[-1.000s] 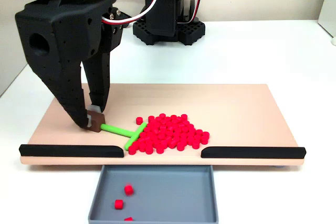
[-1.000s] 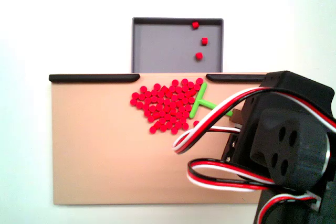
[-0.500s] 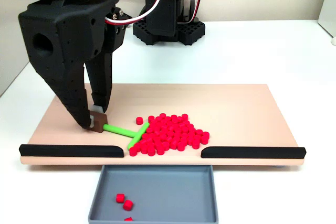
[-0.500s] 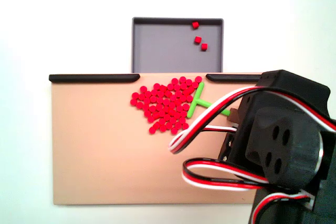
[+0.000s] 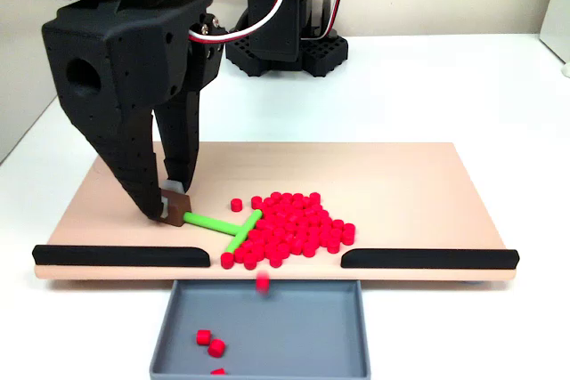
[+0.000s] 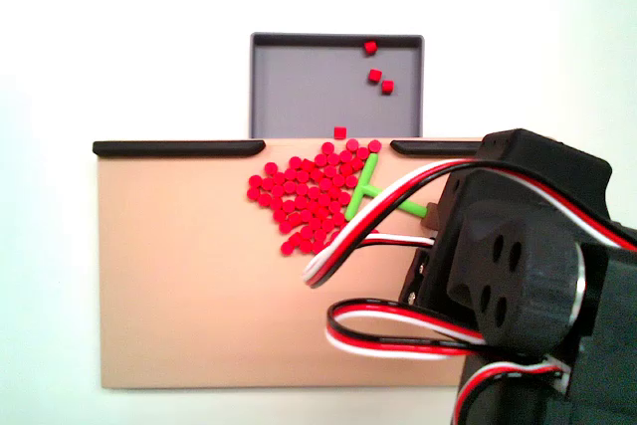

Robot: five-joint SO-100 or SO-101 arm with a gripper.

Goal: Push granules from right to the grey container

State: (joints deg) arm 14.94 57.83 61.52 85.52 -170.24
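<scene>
The granules (image 5: pixel 294 224) lie as a tight red pile on the beige board (image 5: pixel 401 184), close to the gap between the black strips. One granule (image 5: pixel 262 283) is over the board's front edge, above the grey container (image 5: pixel 294 331). A few granules (image 5: pixel 210 343) rest inside the container. My gripper (image 5: pixel 174 206) is shut on the brown end block of a green T-shaped stick (image 5: pixel 218 224), whose crossbar touches the pile's left side. From the opposite side, the pile (image 6: pixel 314 196), the stick (image 6: pixel 363 186) and the container (image 6: pixel 299 87) show beyond my arm (image 6: pixel 518 276).
Two black strips (image 5: pixel 120 255) (image 5: pixel 427 258) line the board's front edge, leaving a gap over the container. The arm's base (image 5: pixel 280 42) stands behind the board. The right third of the board is bare in the front view.
My gripper has shifted toward the pile with the stick, and the crossbar has pressed the granules toward the gap. One granule has gone over the edge toward the container.
</scene>
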